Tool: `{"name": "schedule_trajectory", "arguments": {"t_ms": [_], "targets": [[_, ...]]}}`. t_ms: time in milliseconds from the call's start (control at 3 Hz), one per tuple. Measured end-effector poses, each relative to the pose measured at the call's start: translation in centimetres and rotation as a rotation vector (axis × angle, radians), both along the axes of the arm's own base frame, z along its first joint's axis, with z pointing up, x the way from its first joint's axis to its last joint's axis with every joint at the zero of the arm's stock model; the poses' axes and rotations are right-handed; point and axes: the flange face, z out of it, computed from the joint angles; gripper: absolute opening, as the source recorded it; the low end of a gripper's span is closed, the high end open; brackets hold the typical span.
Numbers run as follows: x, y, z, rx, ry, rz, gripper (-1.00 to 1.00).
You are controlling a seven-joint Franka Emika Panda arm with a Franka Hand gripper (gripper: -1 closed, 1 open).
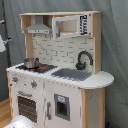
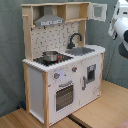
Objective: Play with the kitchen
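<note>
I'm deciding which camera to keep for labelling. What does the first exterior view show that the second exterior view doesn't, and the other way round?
Only the first exterior view: the rounded counter end by the sink, and the microwave door seen from the front. Only the second exterior view: the kitchen's left side panel. Both: the kitchen with its steel pot, black faucet, grey hood and oven door.

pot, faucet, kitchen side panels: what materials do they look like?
Small silvery pot on the stovetop: looks like polished steel, given its bright reflective sheen. Curved black faucet over the sink: matte black, plastic or painted wood, cannot tell which. Light-wood side panel of the toy kitchen: pale unpainted wood or plywood, tan tone; the white fronts look painted.
</note>
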Motion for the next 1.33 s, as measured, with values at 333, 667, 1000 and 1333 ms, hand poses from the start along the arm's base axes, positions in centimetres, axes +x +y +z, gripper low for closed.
{"name": "schedule_trajectory", "arguments": {"t_ms": [333, 667, 1000, 1333], "targets": [[-2.6, -0.6, 0.2, -0.001, 0.000, -0.032, 1.00], [-4.8, -1.0, 0.2, -0.001, -0.004, -0.060, 1.00], [-7.1, -1.4, 0.2, -0.007, -0.013, -0.093, 1.00], [-9.1, -2.0, 0.1, -0.010, -0.021, -0.131, 1.00]]}}
